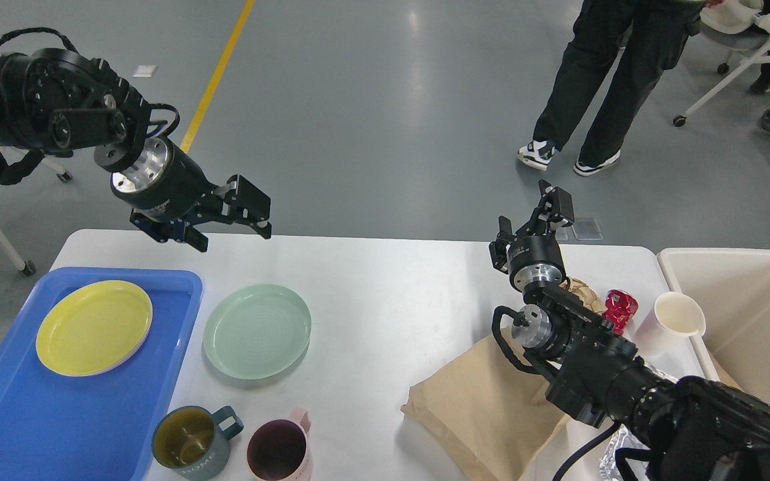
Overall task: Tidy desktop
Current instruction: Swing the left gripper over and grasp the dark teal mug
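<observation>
The white desktop (385, 287) fills the lower half of the head view. On it lie a green plate (257, 331), a teal mug (189, 449), a pink mug (279, 451), a brown paper bag (485, 407), a red crumpled wrapper (619, 308) and a white paper cup (674, 321). My left gripper (254, 214) is open and empty, in the air over the desktop's back left edge, beyond the green plate. My right gripper (532, 214) is open and empty, raised over the back edge above the paper bag.
A blue tray (37, 421) at the front left holds a yellow plate (94, 327). A cream bin (759, 314) stands off the right end. Crumpled foil (615, 454) lies under my right arm. A person (599, 87) walks on the floor beyond.
</observation>
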Tool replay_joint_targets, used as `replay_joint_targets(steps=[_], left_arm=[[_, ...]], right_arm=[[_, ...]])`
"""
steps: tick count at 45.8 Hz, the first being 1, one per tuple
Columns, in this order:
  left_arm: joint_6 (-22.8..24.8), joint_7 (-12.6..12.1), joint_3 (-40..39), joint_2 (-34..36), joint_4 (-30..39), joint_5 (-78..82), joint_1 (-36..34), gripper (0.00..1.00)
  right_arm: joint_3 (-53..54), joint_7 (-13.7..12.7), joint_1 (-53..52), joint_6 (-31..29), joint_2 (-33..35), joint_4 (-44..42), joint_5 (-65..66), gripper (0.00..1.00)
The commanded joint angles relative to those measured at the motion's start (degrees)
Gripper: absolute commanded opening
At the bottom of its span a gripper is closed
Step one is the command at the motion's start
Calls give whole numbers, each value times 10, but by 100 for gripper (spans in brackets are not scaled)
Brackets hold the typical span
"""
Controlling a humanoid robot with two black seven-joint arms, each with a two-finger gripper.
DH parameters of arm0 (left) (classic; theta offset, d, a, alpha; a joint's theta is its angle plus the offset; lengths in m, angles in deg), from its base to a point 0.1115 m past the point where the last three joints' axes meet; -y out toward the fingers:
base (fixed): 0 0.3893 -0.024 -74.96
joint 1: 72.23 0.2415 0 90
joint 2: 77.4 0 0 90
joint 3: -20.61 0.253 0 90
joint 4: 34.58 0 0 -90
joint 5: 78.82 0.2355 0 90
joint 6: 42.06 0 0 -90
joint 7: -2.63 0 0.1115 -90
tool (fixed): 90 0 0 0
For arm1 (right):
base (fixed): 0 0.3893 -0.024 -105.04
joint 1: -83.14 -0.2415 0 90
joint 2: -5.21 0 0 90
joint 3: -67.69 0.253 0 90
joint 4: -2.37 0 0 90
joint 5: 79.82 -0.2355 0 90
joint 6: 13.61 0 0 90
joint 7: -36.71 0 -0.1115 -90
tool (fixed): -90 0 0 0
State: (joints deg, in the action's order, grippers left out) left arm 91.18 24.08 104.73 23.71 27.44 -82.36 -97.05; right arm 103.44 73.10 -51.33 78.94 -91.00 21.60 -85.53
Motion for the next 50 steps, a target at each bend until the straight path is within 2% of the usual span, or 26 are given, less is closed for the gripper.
replay_joint_targets(steps=[1, 3, 6, 14, 21, 26, 33, 42, 45, 50], left_arm=[[47, -4, 13, -17, 41, 0, -12, 100], [63, -4, 21, -21, 58, 0, -13, 100], [118, -4, 26, -19, 86, 2, -14, 100], [118, -9, 27, -23, 86, 48, -4, 99], [118, -12, 26, -21, 127, 141, 7, 96], [118, -30, 31, -21, 164, 166, 22, 93], [-2, -102, 33, -13, 217, 166, 53, 90], [-155, -150, 33, -8, 256, 163, 72, 90], [-184, -160, 34, -9, 256, 163, 81, 90], [-192, -177, 34, -9, 258, 163, 92, 90]], right_arm=[[0, 0, 0, 0, 1, 1, 0, 100], [0, 0, 0, 0, 1, 1, 0, 100], [0, 0, 0, 0, 1, 1, 0, 100], [0, 0, 0, 0, 1, 0, 0, 100], [0, 0, 0, 0, 0, 1, 0, 100], [0, 0, 0, 0, 1, 1, 0, 100], [0, 0, 0, 0, 1, 0, 0, 100], [0, 0, 0, 0, 0, 1, 0, 100], [0, 0, 0, 0, 0, 1, 0, 100], [0, 0, 0, 0, 1, 1, 0, 100]])
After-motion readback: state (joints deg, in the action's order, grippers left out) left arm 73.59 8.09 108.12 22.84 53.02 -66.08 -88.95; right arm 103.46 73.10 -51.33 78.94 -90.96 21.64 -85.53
